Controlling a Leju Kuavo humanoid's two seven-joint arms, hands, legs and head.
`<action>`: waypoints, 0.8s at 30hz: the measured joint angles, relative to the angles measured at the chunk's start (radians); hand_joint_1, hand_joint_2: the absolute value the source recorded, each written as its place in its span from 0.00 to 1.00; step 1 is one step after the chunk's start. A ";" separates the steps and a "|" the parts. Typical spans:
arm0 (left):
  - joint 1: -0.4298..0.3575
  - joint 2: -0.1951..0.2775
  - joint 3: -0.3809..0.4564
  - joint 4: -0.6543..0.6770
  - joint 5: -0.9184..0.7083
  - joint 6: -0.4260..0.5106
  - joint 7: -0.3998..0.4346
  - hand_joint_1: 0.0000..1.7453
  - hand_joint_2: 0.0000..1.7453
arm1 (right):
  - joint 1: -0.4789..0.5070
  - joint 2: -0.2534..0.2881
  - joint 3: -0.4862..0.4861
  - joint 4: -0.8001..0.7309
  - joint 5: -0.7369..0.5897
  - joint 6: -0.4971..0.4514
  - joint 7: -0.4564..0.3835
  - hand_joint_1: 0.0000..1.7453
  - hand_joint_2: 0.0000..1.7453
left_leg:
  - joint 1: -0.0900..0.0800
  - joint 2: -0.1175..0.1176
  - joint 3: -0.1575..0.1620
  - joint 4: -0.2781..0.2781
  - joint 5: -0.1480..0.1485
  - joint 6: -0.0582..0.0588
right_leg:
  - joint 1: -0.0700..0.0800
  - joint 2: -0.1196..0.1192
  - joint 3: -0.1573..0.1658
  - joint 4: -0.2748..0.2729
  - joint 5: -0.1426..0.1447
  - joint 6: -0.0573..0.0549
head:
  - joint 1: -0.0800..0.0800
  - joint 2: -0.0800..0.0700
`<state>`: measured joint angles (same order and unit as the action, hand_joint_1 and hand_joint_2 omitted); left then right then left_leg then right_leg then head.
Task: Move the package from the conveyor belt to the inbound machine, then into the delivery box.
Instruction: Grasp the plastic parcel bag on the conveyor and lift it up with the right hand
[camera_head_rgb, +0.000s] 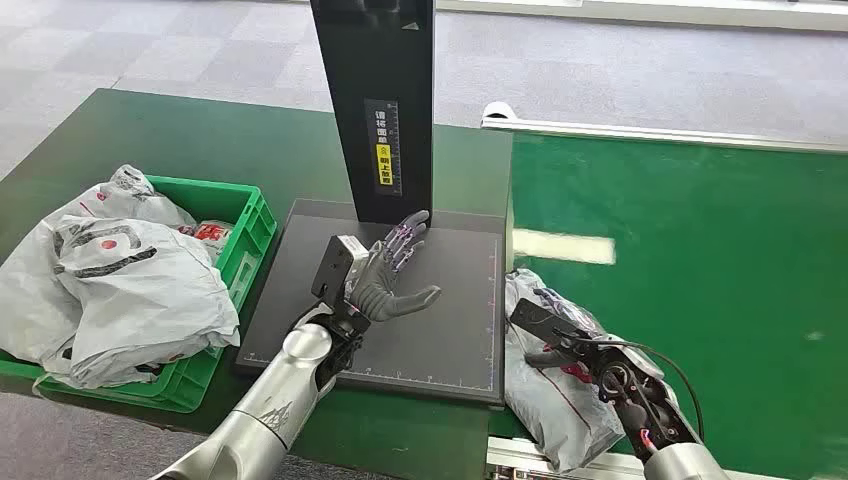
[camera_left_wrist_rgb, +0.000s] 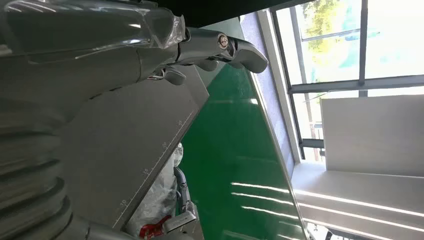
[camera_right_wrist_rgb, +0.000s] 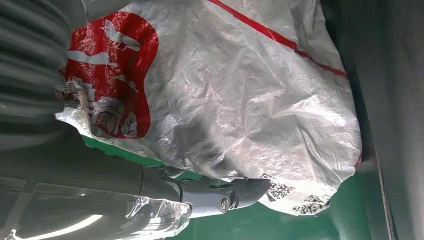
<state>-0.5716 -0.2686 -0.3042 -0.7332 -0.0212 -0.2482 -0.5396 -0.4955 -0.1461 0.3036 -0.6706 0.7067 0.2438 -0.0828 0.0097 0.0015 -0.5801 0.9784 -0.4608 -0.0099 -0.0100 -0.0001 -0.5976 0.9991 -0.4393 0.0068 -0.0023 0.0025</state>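
Green conveyor belt (camera_head_rgb: 700, 280) spans the right side, beside a dark green desk (camera_head_rgb: 200, 140). Grey scanning platform (camera_head_rgb: 440, 330) of the inbound machine sits on the desk under a black post (camera_head_rgb: 375, 90). Green crate (camera_head_rgb: 245, 225) at the left, heaped with white bags (camera_head_rgb: 110, 280). White plastic package (camera_head_rgb: 545, 400) lies at the belt's near edge, just beside the platform. Left hand (camera_head_rgb: 392, 280) hovers open above the platform, fingers spread, holding nothing. Right hand (camera_head_rgb: 575, 350) rests on the package; grip cannot be told.
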 joint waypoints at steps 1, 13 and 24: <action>0.000 0.000 0.000 0.000 0.001 0.001 0.001 0.00 1.00 | 0.000 0.000 0.002 0.000 -0.001 0.000 0.000 0.33 1.00 | 0.000 0.000 0.000 0.000 0.000 0.000 | 0.000 0.000 0.000 0.000 0.000 0.000 | 0.000 0.000; 0.016 0.002 0.000 -0.014 0.022 0.018 0.014 0.00 1.00 | -0.022 -0.015 0.063 0.006 -0.002 -0.049 -0.034 1.00 1.00 | 0.000 0.000 0.000 0.000 0.000 0.000 | 0.000 0.000 0.000 0.000 0.000 0.000 | 0.000 0.000; 0.031 0.004 -0.001 -0.034 0.024 0.020 0.017 0.00 1.00 | -0.023 -0.023 0.090 0.006 -0.011 -0.057 -0.060 1.00 1.00 | 0.000 0.000 0.000 0.000 0.000 0.000 | 0.000 0.000 0.000 0.000 0.000 0.000 | 0.000 0.000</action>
<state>-0.5404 -0.2650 -0.3048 -0.7672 0.0027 -0.2282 -0.5224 -0.5185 -0.1692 0.3936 -0.6651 0.6957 0.1864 -0.1430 0.0096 0.0011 -0.5802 0.9784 -0.4608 -0.0099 -0.0101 -0.0001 -0.5975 0.9991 -0.4393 0.0068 -0.0021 0.0026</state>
